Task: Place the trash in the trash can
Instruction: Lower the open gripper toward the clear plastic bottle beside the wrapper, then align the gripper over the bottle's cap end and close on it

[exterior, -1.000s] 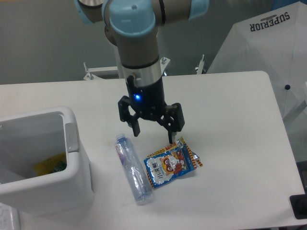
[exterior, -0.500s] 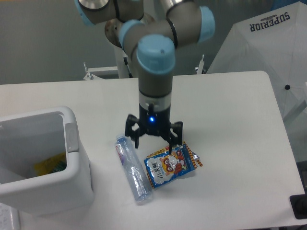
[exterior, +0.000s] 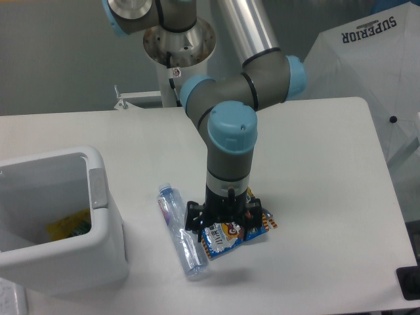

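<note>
Surface: white, with a rounded far right corner; it is seen to span nearly the whole width of the view.

White fabric panel: set beyond the far right corner of the surface, printed "SUPERIOR" in dark letters, with a small black dot lower down.

Grey wall: seen behind the far edge of the surface.

Metal bracket: pale, located at the far edge of the surface, only partly shown.

Dark object: cut off by the frame past the near right corner of the surface; its nature cannot be told.
</note>
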